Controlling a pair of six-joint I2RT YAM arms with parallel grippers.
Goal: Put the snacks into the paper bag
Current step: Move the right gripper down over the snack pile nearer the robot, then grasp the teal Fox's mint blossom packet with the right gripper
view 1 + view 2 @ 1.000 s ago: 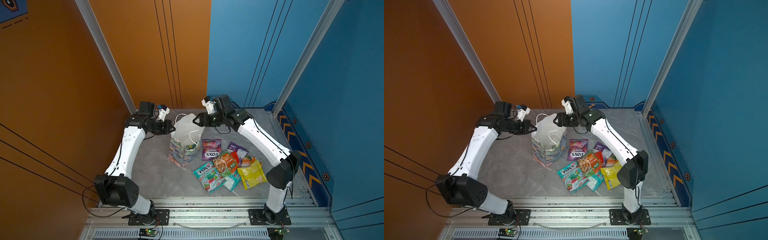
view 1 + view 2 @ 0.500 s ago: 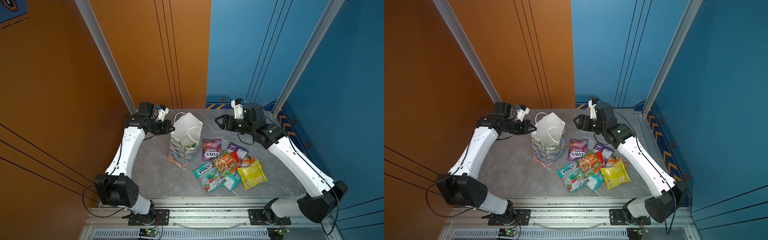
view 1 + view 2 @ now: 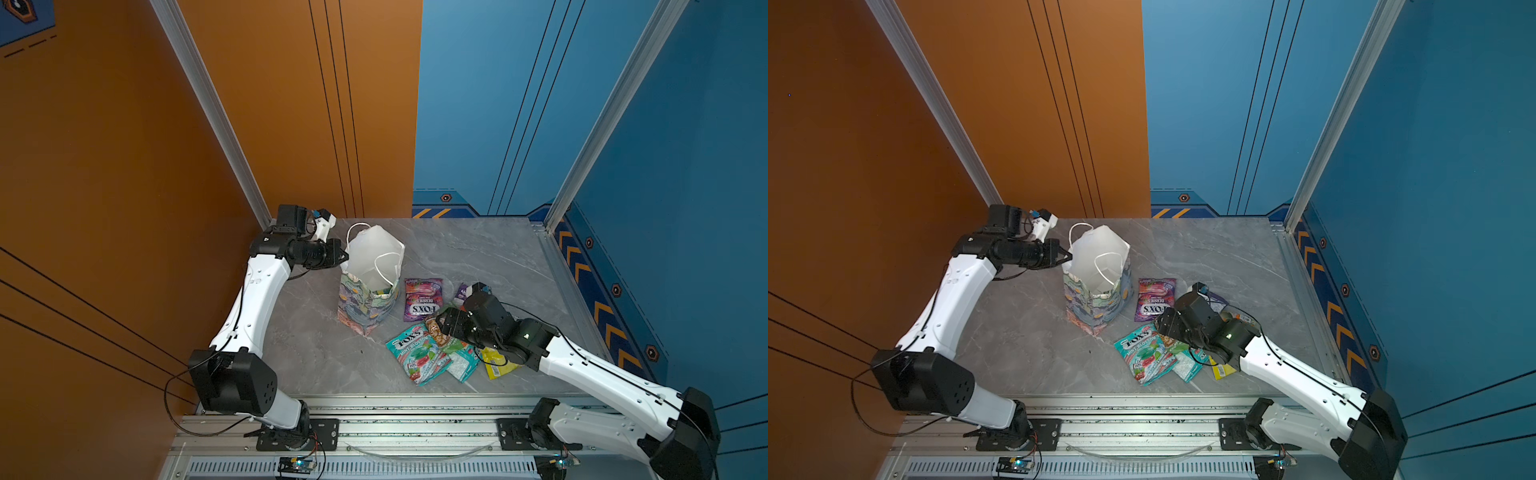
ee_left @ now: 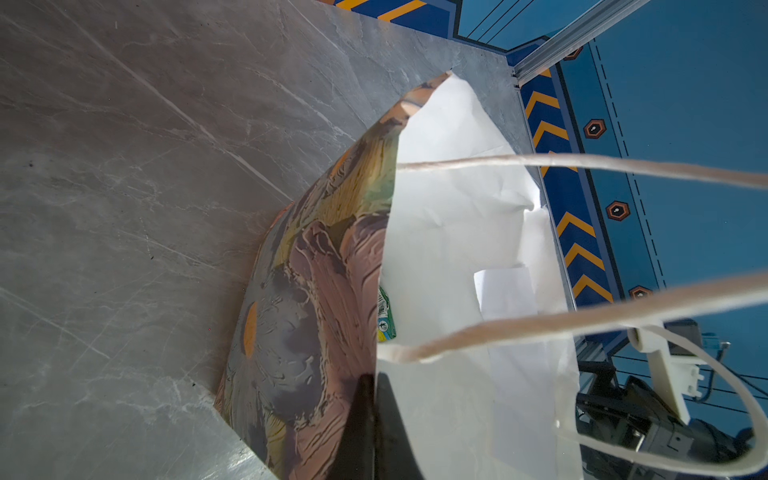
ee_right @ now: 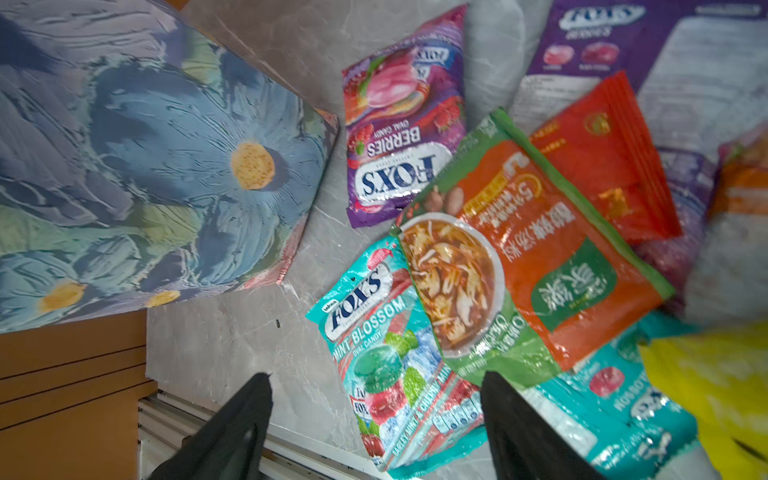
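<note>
My left gripper (image 4: 370, 386) clamps the paper bag (image 3: 365, 299) rim, propping its mouth open for drops. My right gripper (image 5: 374, 378) hangs spread and empty over the snacks (image 3: 432, 349) heaped just beside the bag, teal packet (image 5: 374, 332) under it, probably my next grab.

A bag (image 3: 365, 307) on a table (image 3: 478, 249), packets (image 3: 461, 365) heaped to its right.
The bag stands upright mid-table with one packet (image 4: 385, 316) inside. Just right of it lies the berries packet (image 3: 422, 300); nearer the front edge, the soup packet (image 5: 532, 257) overlaps the mint packet (image 3: 413, 351).
</note>
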